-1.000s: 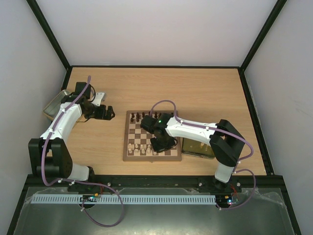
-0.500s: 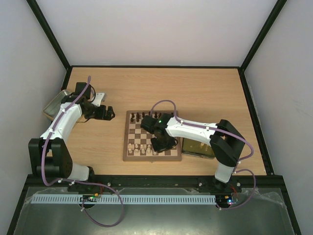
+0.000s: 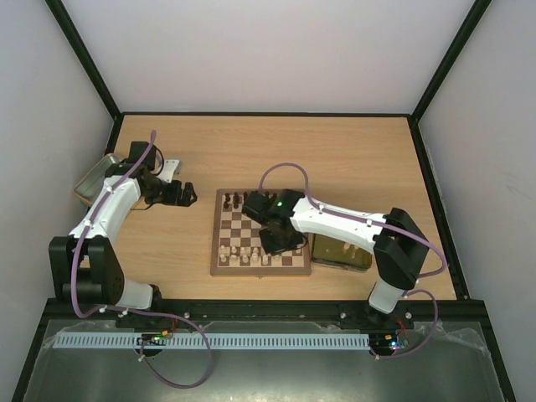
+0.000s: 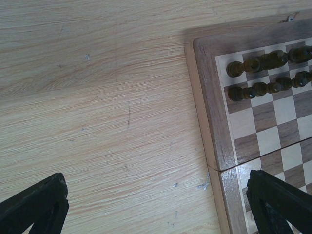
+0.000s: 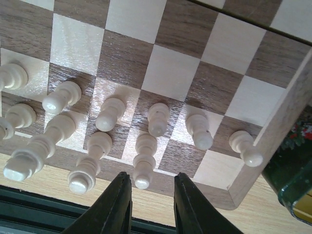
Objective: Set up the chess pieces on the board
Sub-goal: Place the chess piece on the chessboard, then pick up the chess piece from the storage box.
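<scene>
The board (image 3: 237, 226) lies mid-table with dark chess pieces (image 3: 237, 200) along its far rows and cream ones (image 3: 243, 254) along its near rows. My right gripper (image 3: 278, 243) hovers over the near right part of the board (image 5: 168, 73). Its jaws (image 5: 152, 192) stand a little apart above the cream pieces on the near rows. My left gripper (image 3: 188, 194) is wide open over bare table left of the board (image 4: 209, 97), with nothing in it (image 4: 157, 178). Dark pieces (image 4: 263, 73) stand in two rows there.
A shallow tray (image 3: 339, 254) with a dark green rim (image 5: 292, 170) sits against the board's right side under the right arm. Another tray (image 3: 90, 177) lies at the table's far left edge, behind the left arm.
The right jaws have parted slightly and let go of the cream piece on the near row. The right arm's elbow swung to the right. The left arm has not moved.
</scene>
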Motion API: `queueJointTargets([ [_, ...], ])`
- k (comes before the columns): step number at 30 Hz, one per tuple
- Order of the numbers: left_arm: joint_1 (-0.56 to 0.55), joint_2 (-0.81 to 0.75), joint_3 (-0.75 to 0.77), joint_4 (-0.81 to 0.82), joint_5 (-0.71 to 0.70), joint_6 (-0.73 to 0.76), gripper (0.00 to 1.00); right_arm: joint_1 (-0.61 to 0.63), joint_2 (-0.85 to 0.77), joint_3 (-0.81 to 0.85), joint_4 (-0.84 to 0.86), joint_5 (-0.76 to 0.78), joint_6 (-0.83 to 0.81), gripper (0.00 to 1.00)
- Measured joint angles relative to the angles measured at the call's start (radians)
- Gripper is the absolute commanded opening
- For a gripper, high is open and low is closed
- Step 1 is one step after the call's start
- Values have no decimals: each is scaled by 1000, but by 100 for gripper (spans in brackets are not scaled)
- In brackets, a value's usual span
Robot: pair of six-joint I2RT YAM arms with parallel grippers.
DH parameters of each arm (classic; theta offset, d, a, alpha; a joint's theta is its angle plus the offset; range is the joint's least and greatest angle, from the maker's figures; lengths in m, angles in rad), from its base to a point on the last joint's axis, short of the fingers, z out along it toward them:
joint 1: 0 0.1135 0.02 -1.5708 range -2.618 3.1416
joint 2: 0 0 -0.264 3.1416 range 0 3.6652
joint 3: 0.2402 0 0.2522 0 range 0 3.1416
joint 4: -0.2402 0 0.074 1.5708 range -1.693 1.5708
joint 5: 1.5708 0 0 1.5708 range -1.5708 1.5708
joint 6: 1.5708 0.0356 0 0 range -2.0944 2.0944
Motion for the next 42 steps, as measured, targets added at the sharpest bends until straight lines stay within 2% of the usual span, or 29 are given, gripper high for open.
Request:
queueJointTargets([
  [7, 0, 0, 0, 0, 0, 0, 99, -24, -63, 12, -16, 42, 32, 32],
  [10, 0, 0, 0, 0, 0, 0, 100, -101, -145, -14, -16, 63, 45, 36],
  [14, -2, 0, 0, 0, 0, 0, 100, -313, -270, -129, -18, 96, 54, 42],
  [18, -4, 0, 0, 0, 0, 0, 100, -505, -343, -252, -17, 111, 50, 43],
  [23, -5, 0, 0, 0, 0, 0, 99, -641, -378, -355, -4, 89, 26, 43],
  [42, -6, 9, 0, 0, -1, 0, 100, -689, -311, -455, 107, 24, -36, 38],
])
